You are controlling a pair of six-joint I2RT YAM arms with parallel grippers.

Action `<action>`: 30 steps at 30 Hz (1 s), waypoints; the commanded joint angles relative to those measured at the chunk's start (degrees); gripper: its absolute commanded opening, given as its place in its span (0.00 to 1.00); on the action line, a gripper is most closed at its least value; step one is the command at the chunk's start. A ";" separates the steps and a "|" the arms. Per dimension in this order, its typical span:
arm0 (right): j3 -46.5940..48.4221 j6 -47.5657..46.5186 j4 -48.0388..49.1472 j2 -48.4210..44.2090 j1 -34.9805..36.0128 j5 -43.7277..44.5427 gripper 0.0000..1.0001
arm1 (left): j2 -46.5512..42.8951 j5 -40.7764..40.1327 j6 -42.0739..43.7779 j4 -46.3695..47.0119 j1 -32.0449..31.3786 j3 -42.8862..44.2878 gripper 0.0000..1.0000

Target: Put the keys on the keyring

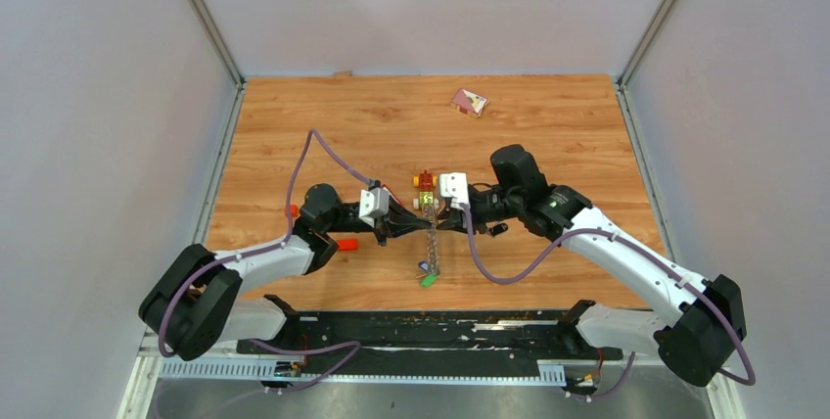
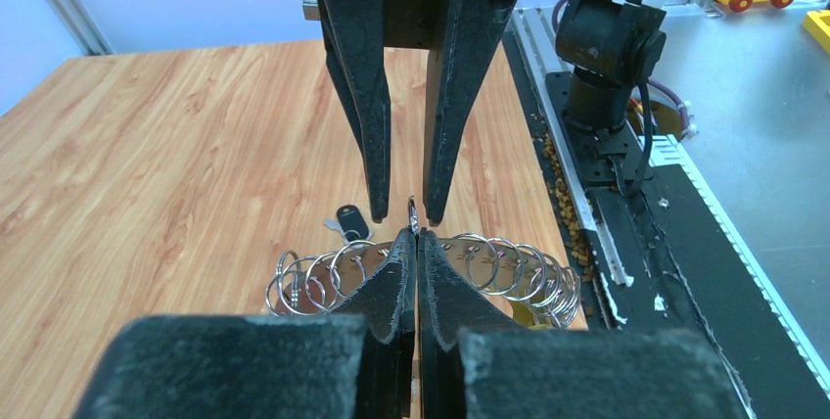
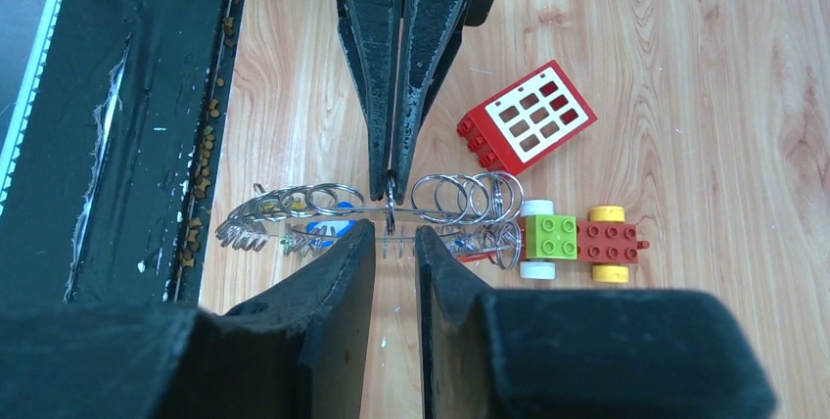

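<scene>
The keyring (image 1: 432, 243) hangs edge-on between both arms above the table, a thin wire hoop strung with many small split rings (image 2: 499, 264). My left gripper (image 2: 417, 235) is shut on the hoop's wire; the right wrist view shows the same pinch from above (image 3: 391, 184). My right gripper (image 3: 394, 235) faces it, open, its fingertips either side of the wire and a small ring. Keys with a blue head (image 3: 321, 230) and a green head (image 1: 428, 281) lie on the table below the keyring. A black-headed key (image 2: 349, 219) lies loose on the table below.
A toy car (image 3: 579, 240) of red, green and yellow bricks stands just beyond the keyring. A red window brick (image 3: 526, 117) lies near the middle of the table. A small orange-red piece (image 1: 347, 243) lies by the left arm. The black base rail (image 1: 431, 326) runs along the near edge.
</scene>
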 commanded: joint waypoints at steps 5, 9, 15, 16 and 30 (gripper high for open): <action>0.06 0.26 2.77 -0.05 0.14 -1.81 0.19 | 0.51 1.22 -1.06 5.69 -0.22 -0.15 0.00; 0.01 0.26 2.91 0.37 0.49 -1.73 0.19 | 0.67 1.26 -1.51 6.23 -0.22 -0.13 0.00; 0.12 0.28 3.03 0.80 0.92 -1.47 0.17 | 0.81 1.45 -1.62 6.50 -0.17 -0.15 0.00; 0.19 0.28 3.04 0.83 0.93 -1.46 0.16 | 0.91 1.50 -1.62 6.52 -0.18 -0.15 0.00; -0.88 -4.44 2.43 -2.11 1.24 2.75 0.00 | 0.85 1.77 5.10 -0.72 -0.16 1.12 0.00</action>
